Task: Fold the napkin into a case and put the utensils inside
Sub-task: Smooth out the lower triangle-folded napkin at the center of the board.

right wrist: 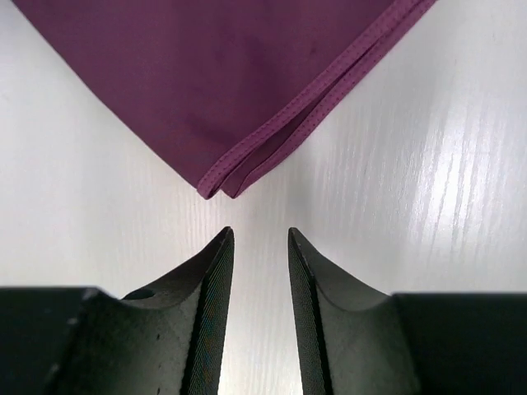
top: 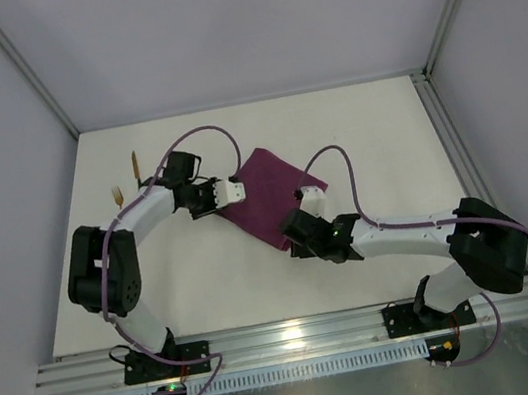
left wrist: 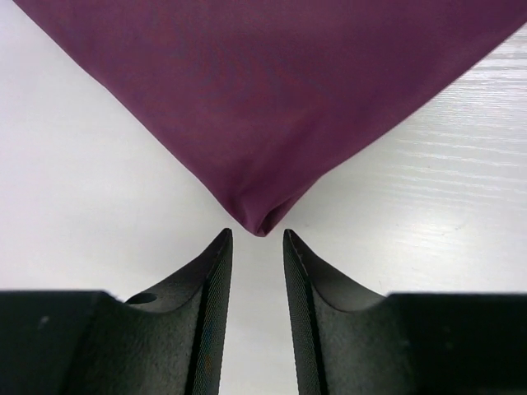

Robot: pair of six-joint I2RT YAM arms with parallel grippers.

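The purple napkin [top: 269, 197] lies folded near the middle of the white counter [top: 364, 130]. The left fingers [left wrist: 210, 284] stand slightly apart and empty, just short of its folded corner. The right fingers [right wrist: 212, 284] are likewise apart before a hemmed corner. The gold utensils [top: 134, 163] lie well off to the left

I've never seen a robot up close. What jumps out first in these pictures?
The magenta-purple napkin stands out at once, lying near the middle of the white table. Two white arms flank it, the left hand at a corner on its left and the right hand at its front corner, both slightly open and gripping nothing. Two small gold utensils lie apart at the far left.
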